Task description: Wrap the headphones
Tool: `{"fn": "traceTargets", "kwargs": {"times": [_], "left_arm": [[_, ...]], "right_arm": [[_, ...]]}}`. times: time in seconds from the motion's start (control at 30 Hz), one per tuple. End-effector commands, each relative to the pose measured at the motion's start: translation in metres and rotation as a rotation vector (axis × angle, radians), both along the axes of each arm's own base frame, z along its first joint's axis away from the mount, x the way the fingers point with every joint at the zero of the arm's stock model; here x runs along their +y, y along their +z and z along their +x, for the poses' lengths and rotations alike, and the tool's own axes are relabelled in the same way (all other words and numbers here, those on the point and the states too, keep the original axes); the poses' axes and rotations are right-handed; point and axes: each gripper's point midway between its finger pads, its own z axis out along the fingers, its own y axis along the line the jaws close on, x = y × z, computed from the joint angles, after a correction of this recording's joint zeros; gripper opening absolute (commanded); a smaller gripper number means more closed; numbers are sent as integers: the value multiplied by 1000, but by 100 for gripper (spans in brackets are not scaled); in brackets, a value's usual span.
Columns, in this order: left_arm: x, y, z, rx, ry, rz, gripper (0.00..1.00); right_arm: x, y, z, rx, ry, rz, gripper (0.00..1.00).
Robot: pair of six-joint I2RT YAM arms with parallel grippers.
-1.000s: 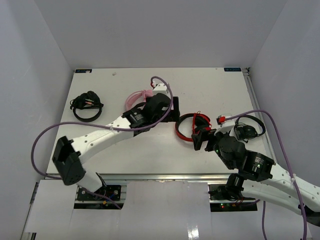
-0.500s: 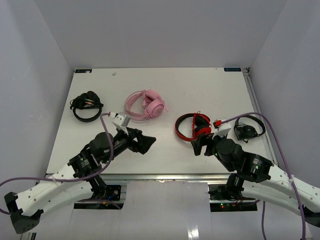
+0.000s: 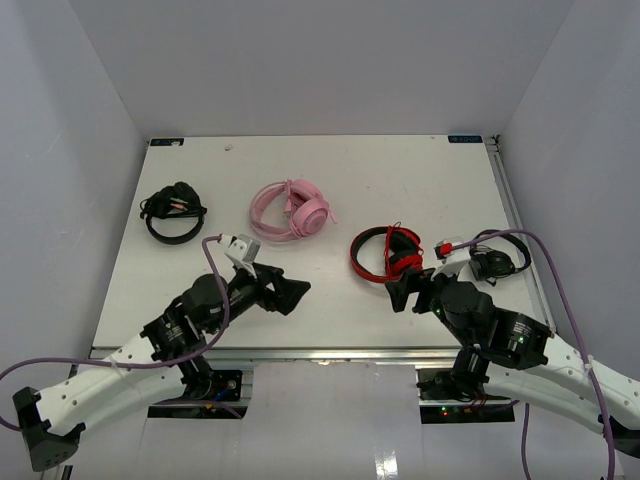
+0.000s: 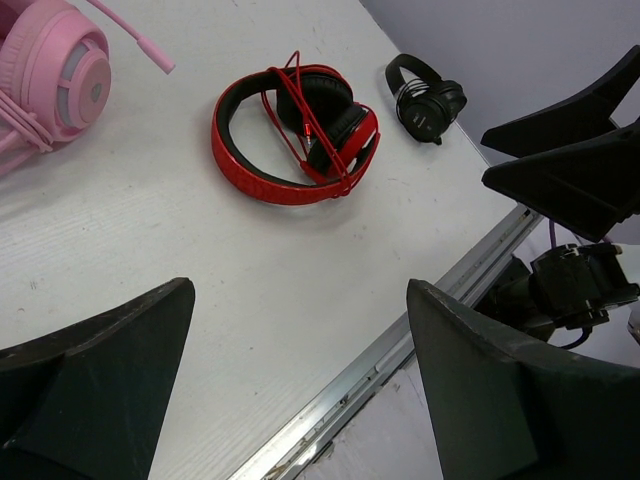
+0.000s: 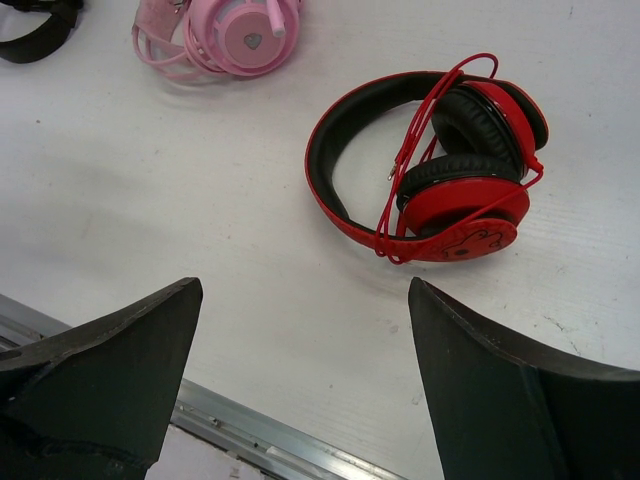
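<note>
the top external view looks steeply down from above and behind the arm bases, taking in the whole table. the left wrist view sits low near the front edge, facing rightwards across the red headphones. the right wrist view looks down at them from closer, facing far-left. all three share them and the pink headphones.

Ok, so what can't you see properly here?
In the left wrist view, the pink headphones are cut off by the left edge.
In the right wrist view, the far-left black headphones are only a scrap in the top corner.
In the top view, the small black headphones are too small for details.
In the top view, the cable on the red headphones is too thin to follow.
</note>
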Motion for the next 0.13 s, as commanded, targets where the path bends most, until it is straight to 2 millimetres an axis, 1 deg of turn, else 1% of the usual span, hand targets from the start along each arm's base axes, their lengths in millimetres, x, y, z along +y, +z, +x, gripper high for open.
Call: {"fn": "traceTargets", "kwargs": {"times": [0.0, 0.1], "left_arm": [[-2, 7, 0, -12, -2, -26, 98], [-2, 5, 0, -10, -4, -25, 98]], "right_arm": [[-1, 5, 5, -18, -35, 34, 90], [-2, 5, 5, -18, -37, 34, 90]]}}
